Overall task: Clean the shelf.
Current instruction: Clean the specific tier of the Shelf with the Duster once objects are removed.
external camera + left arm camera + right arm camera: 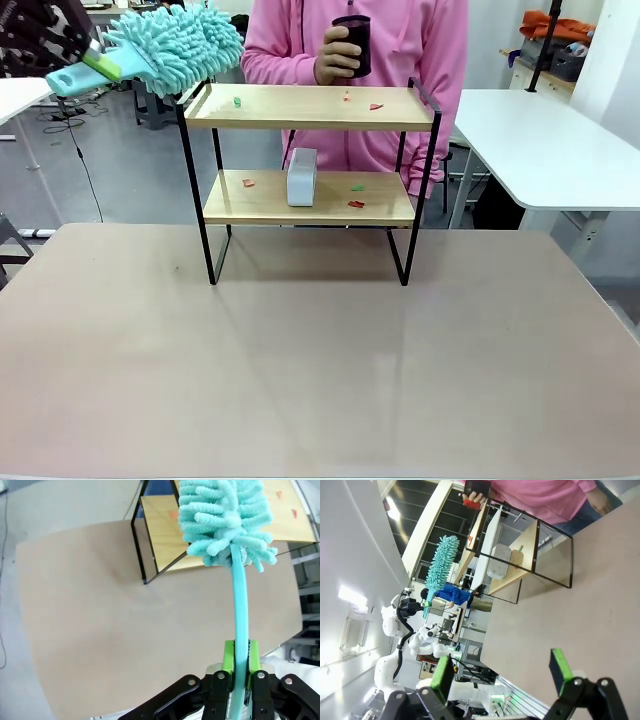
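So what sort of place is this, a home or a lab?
Most likely a robotics lab or workshop: white desks stand beside the beige table, cables trail over the bare floor, and the left claw grips a teal duster.

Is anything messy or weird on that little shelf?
Yes. Little red and green scraps lie scattered on both boards of the shelf: three on the top board, three on the lower board, on either side of a white box. They look like litter.

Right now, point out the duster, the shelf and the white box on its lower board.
duster [175, 45], front view, fluffy teal head.
shelf [300, 106], front view, bare part of top board.
white box [302, 177], front view, its front face.
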Tool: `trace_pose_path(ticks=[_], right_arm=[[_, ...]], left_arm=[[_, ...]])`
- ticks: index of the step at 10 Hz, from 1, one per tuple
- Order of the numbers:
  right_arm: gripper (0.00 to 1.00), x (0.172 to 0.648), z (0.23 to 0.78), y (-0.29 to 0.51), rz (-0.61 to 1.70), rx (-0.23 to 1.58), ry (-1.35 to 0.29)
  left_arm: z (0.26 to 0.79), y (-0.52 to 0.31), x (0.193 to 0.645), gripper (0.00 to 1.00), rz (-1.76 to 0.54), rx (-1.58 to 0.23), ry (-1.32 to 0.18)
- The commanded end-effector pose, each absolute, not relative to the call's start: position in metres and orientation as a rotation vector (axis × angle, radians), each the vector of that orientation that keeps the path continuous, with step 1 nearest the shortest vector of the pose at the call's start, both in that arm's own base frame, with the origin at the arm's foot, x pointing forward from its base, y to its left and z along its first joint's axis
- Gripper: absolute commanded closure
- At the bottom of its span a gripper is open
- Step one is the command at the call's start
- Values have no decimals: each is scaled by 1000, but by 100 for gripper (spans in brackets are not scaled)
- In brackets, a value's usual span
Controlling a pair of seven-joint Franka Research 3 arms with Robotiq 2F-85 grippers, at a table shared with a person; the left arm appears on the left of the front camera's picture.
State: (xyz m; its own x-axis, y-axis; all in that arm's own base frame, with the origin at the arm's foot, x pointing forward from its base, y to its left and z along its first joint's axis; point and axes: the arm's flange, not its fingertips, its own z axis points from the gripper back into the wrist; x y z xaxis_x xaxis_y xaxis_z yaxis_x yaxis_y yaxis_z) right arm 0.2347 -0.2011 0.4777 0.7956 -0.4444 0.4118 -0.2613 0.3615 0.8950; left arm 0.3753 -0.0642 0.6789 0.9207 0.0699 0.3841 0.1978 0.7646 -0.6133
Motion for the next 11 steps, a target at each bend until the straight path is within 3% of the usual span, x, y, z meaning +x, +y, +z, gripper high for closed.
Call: trace_pose_path(ticks=[1,6,11], right_arm=[[0,237,479,-201,-111,1228,-713],[0,237,479,-201,-111,1228,-713],[0,237,479,-201,-111,1228,-713]], left_arm=[[678,-73,384,87,-40,-659,-387],[668,-114,394,87,-36,-566,-448],[653,-140,398,87,-66,-515,-392]])
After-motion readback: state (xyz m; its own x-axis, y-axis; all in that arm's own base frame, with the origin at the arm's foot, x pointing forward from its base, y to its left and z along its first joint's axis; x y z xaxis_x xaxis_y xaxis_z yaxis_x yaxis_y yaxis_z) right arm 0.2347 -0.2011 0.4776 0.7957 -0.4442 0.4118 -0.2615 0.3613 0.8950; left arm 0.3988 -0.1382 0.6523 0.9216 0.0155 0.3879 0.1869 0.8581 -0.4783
